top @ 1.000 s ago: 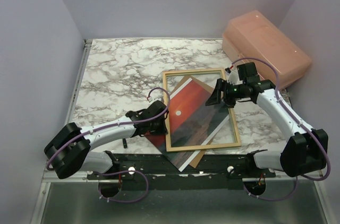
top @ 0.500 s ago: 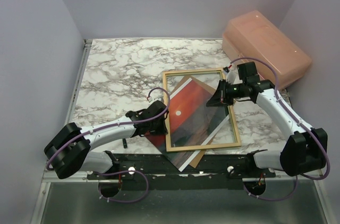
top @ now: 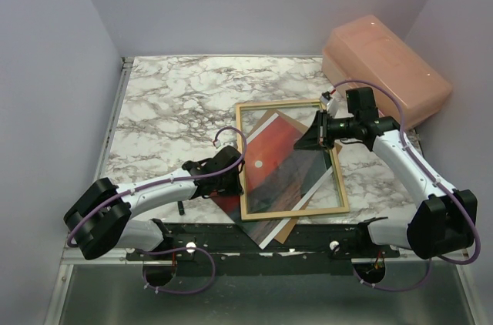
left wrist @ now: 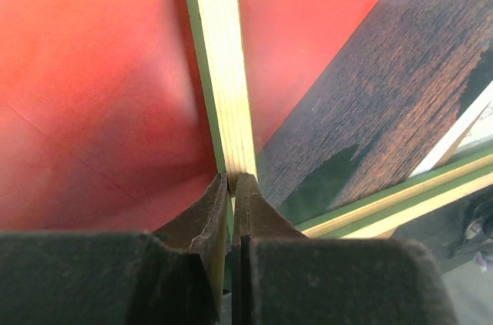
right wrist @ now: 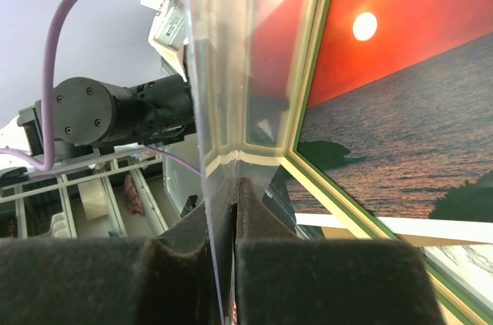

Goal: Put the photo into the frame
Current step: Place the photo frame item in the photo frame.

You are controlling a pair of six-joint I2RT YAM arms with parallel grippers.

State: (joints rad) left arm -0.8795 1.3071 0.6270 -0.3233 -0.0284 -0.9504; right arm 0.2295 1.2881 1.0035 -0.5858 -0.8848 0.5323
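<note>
Top external view has the photo lying face up on the right half of the table, close to the near edge, turned askew beneath the frame. Its sky is red-orange with a small white sun, over dark rippled water and black hills, and a white margin shows along one side. One corner of the print pokes out past the frame's left rail, and another passes its near rail.

The frame lies flat with pale wood upward – a thin green edge shows in the wrist views. A brown backing board lies lowest, its corners peeking out at the far and near ends.

The left gripper is closed tight on the frame's left rail, near the near-left corner. The right gripper pinches a clear sheet, held tilted up over the frame's middle.

The table is white marble with grey-brown veining. A pink translucent box sits at its far-right corner – plain pale lavender walls close in the far, left and right sides
</note>
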